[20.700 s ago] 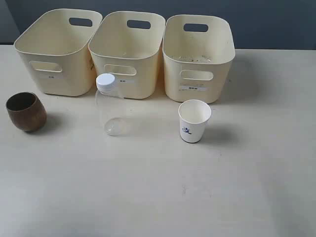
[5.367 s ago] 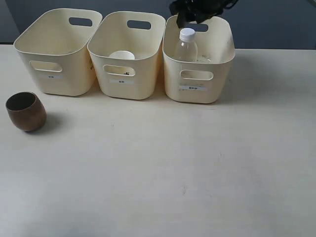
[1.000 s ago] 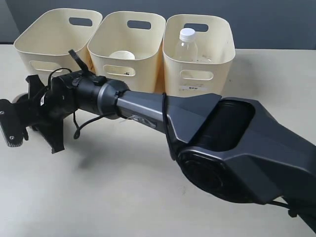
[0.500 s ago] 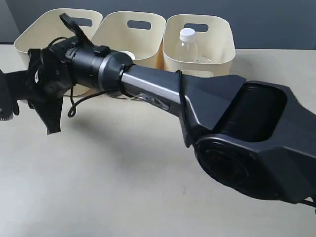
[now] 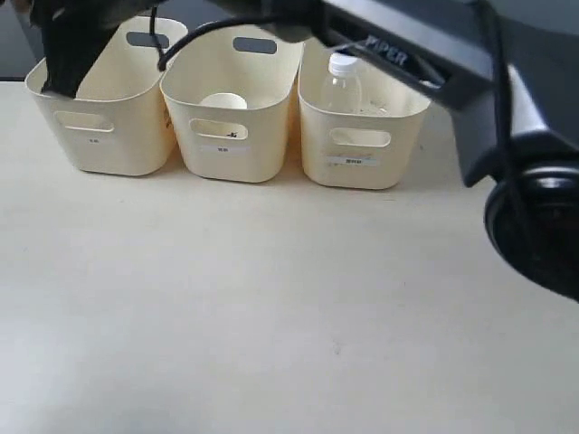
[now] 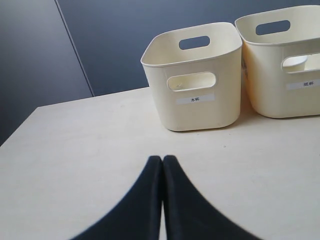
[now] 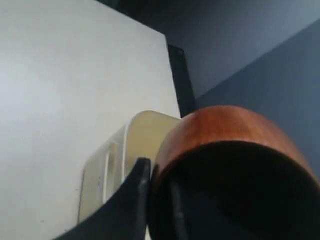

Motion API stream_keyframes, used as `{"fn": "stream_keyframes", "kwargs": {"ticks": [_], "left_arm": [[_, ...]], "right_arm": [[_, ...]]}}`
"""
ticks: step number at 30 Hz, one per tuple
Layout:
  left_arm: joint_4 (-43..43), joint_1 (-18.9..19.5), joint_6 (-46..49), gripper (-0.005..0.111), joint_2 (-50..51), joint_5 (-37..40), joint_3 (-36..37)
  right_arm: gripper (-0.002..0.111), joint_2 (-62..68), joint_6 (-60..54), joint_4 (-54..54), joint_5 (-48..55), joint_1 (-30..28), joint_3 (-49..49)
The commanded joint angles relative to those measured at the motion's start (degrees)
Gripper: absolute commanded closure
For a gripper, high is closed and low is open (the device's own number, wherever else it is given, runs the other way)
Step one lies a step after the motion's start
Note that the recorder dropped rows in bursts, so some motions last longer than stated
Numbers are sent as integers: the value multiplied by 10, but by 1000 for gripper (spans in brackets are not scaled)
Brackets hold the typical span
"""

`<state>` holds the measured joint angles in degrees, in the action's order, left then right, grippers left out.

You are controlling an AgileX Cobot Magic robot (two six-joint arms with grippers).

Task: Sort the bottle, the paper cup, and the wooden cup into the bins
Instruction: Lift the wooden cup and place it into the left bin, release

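One wooden cup [image 7: 225,165] clamped in R pincer [image 7: 150,200], above leftmost bin [image 5: 99,117].

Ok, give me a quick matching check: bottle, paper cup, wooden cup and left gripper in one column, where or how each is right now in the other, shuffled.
Things:
1. bottle
2. paper cup
3. wooden cup
4. left gripper

Places or states:
A. in the middle bin
B. shut, holding nothing, low over the table
C. held in the right gripper, up near the left bin
D. standing in the right bin

Pairs: 1-D, 2-A, 3-C, 4-B
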<state>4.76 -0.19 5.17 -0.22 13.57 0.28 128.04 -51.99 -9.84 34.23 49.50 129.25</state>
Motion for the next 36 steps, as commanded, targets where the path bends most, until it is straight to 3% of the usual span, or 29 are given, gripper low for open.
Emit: {"fn": "stream_keyframes", "kwargs": {"ticks": [1, 13, 36], "left_arm": [[-1, 0, -1, 107, 2, -3, -3], [-1, 0, -1, 107, 2, -3, -3], [-1, 0, -1, 107, 2, -3, -3]], "right_arm": [[109, 7, 17, -27, -28, -27, 19], [109, 156, -9, -68, -53, -37, 147], [109, 232, -14, -73, -92, -61, 159]]}}
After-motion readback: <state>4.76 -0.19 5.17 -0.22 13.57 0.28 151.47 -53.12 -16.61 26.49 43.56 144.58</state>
